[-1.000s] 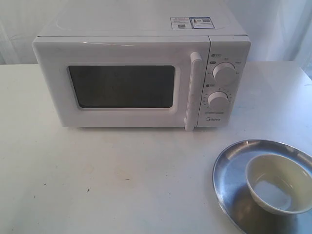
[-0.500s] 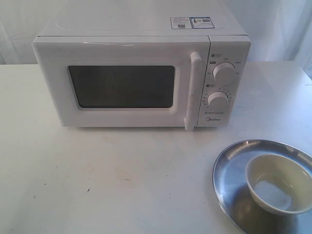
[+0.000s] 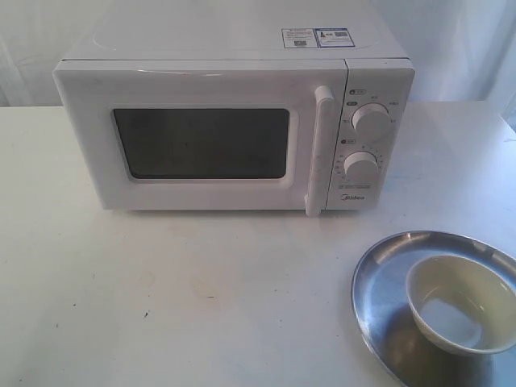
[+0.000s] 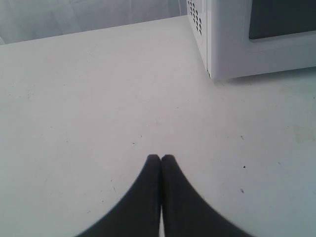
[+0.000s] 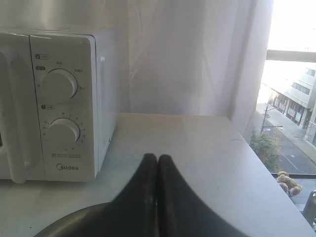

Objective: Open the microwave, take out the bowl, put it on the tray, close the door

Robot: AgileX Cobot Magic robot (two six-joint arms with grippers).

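The white microwave (image 3: 234,133) stands at the back of the table with its door (image 3: 201,141) closed flat and the bar handle (image 3: 318,149) upright. At the front right the cream bowl (image 3: 458,302) sits upright inside the silver tray (image 3: 379,278). No gripper shows in the exterior view. Over bare table, my left gripper (image 4: 161,158) is shut with nothing in it, the microwave's corner (image 4: 212,49) off to one side. My right gripper (image 5: 157,158) is shut and empty above the tray's rim (image 5: 64,224), facing the microwave's knob panel (image 5: 61,106).
A white table (image 3: 185,298) carries everything, and a pale curtain hangs behind it. Beyond the table's edge (image 5: 256,158) in the right wrist view is a window onto a street.
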